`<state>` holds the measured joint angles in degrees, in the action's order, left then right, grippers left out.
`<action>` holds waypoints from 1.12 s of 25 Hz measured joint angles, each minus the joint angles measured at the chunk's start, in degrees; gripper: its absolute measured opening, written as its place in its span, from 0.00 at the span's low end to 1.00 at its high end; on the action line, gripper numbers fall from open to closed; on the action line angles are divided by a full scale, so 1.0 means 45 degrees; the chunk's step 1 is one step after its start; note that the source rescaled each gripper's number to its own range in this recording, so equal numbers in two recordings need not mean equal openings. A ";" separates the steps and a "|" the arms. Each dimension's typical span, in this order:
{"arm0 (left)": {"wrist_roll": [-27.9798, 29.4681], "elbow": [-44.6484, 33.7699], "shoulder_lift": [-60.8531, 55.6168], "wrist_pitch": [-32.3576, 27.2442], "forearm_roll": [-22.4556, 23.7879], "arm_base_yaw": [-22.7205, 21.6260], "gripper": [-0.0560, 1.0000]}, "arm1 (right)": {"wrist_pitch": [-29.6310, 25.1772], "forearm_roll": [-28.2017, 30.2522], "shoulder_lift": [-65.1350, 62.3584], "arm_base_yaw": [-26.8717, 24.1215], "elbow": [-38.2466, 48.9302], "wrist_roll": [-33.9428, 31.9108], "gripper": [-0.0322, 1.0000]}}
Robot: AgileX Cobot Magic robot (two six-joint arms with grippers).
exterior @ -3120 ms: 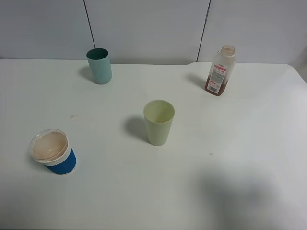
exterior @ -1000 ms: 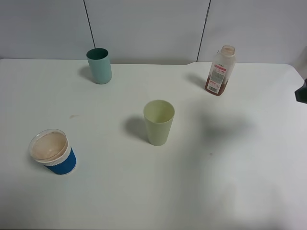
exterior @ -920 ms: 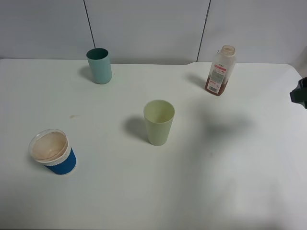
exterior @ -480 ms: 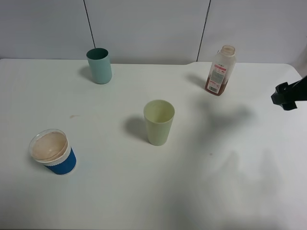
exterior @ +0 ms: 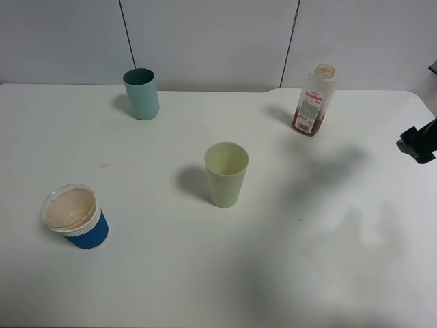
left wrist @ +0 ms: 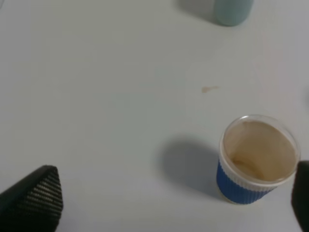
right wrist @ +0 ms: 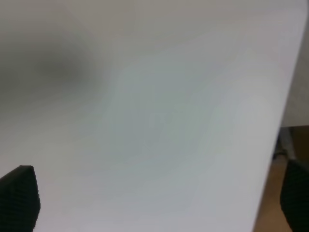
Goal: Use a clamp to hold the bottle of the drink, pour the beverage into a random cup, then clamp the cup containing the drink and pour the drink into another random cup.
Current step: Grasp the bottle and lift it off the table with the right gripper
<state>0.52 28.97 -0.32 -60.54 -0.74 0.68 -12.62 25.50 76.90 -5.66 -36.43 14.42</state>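
The drink bottle, clear with brown liquid low inside and no cap, stands at the back right. A light green cup stands mid-table. A teal cup stands at the back left. A blue-sleeved paper cup with brownish residue stands at the front left; the left wrist view shows it too. My right gripper hangs at the table's right edge, right of the bottle and apart from it; the right wrist view shows it open and empty. My left gripper is open and empty, near the paper cup.
The white table ends at its right edge, with floor beyond it. A small brown stain lies between the paper cup and the teal cup. A grey panelled wall runs behind the table.
My right gripper came into view at the right edge and moved in toward the bottle's side, then drifted slightly back right. Its shadow spread over the right half of the table. Cups and bottle are unmoved.
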 joint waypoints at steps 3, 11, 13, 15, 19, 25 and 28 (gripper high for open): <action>0.0000 0.0000 0.0000 0.0000 0.0000 0.0000 0.88 | 0.0279 0.0644 0.0000 -0.0803 0.0000 0.0164 1.00; 0.0000 0.0000 0.0000 0.0000 0.0000 0.0000 0.88 | 0.2501 0.1222 0.0238 -0.2461 0.0000 0.0167 1.00; 0.0000 0.0000 0.0000 0.0000 0.0000 0.0000 0.88 | 0.3187 0.1247 0.0611 -0.2880 0.0000 0.0155 1.00; 0.0000 0.0000 0.0000 0.0000 0.0000 0.0000 0.88 | 0.3750 0.1247 0.0953 -0.3080 0.0000 0.0117 1.00; 0.0000 0.0000 0.0000 0.0000 0.0000 0.0000 0.88 | 0.5707 0.1184 0.2054 -0.3178 -0.0011 0.0025 1.00; 0.0000 0.0000 0.0000 0.0000 0.0000 0.0000 0.88 | 0.9286 0.1236 0.3914 -0.3178 -0.0012 -0.0431 1.00; 0.0000 0.0000 0.0000 0.0000 0.0000 0.0000 0.88 | 0.9584 0.1572 0.4508 -0.3178 -0.0024 -0.0507 1.00</action>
<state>0.52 28.97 -0.32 -60.54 -0.74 0.68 30.51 32.58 97.18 -19.96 -36.54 12.14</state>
